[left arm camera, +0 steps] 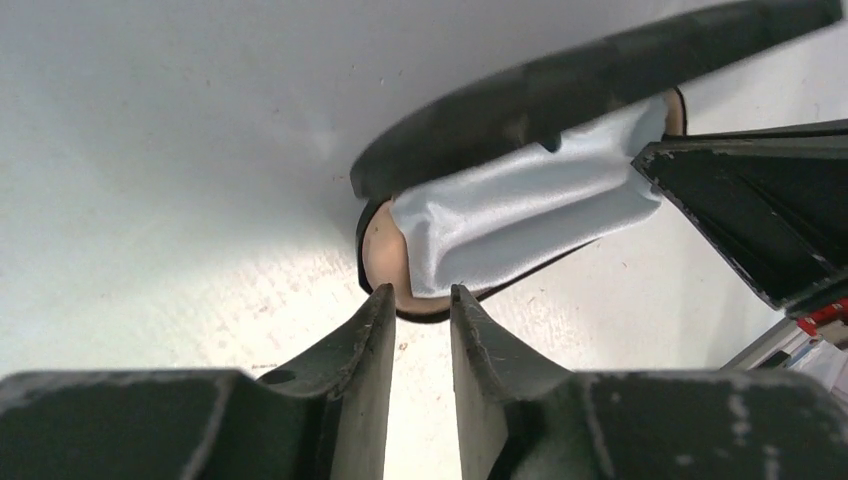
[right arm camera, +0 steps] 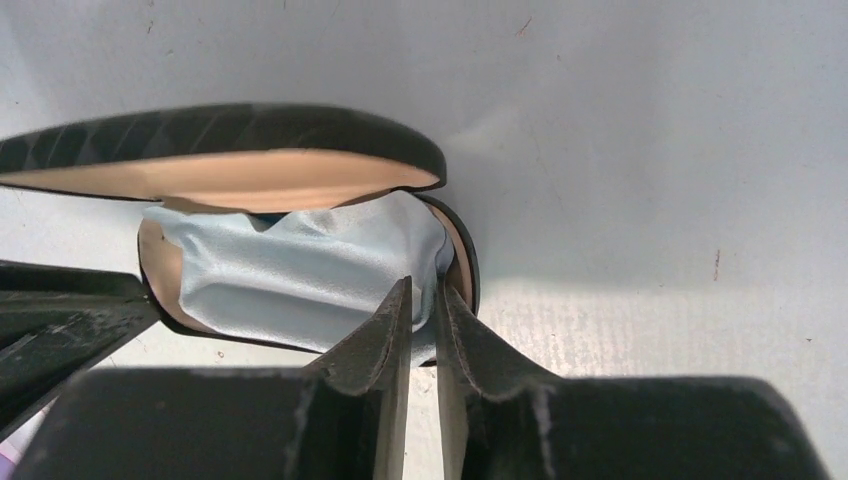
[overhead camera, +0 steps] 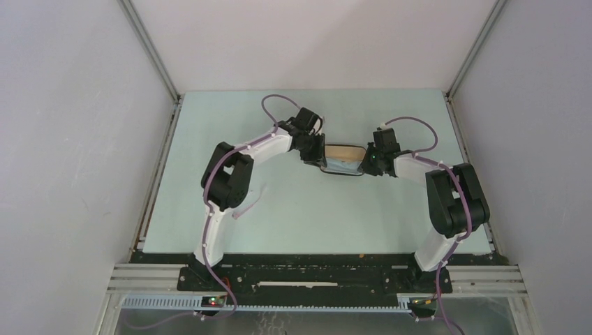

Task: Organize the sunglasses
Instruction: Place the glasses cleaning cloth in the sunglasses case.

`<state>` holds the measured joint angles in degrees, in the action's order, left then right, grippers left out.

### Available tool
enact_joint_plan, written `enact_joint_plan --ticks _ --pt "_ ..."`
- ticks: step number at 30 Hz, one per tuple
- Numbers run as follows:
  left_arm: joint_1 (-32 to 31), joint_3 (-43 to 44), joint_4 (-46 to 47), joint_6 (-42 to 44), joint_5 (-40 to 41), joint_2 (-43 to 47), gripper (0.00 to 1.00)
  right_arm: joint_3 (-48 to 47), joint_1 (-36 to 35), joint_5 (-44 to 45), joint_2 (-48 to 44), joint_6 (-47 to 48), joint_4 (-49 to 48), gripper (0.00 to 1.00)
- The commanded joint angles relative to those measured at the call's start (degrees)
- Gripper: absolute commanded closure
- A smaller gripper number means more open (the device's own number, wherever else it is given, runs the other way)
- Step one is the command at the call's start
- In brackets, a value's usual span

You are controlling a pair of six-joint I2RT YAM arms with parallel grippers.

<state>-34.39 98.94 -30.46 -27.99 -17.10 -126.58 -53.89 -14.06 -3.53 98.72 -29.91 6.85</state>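
Note:
The black oblong case (overhead camera: pixel 343 149) lies open mid-table, its lid (right arm camera: pixel 220 135) raised and its tan lining showing. The light blue cloth (right arm camera: pixel 290 275) covers the inside of the case; it also shows in the left wrist view (left arm camera: pixel 520 215). The sunglasses are hidden; no frame or lens shows. My left gripper (left arm camera: pixel 422 295) stands at the case's left end, jaws a little apart, tips just short of the rim, nothing between them. My right gripper (right arm camera: pixel 422 290) is at the right end, jaws nearly closed with a fold of the cloth between them.
The pale green table (overhead camera: pixel 307 216) is walled by white panels on the left, the right and the back. The right gripper's dark fingers (left arm camera: pixel 760 220) reach into the left wrist view, and the left gripper's fingers (right arm camera: pixel 60 310) into the right wrist view.

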Motion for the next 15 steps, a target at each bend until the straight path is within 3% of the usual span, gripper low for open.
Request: enact_joint_plan --ticks 1,9,15 --pt "-0.4 -1.1 -0.2 0.8 2.5 6.2 0.67 -1.9 -0.1 0.0 0.4 1.0 0.2 0.78" --pt "-0.4 -3.8 0.9 0.2 2.5 7.2 0.55 -2.1 -0.2 -0.1 -0.2 1.0 0.6 0.75" --pt "-0.5 -4.9 1.3 -0.2 2.8 8.7 0.55 -3.6 -0.1 0.4 -2.5 1.6 3.0 0.55"
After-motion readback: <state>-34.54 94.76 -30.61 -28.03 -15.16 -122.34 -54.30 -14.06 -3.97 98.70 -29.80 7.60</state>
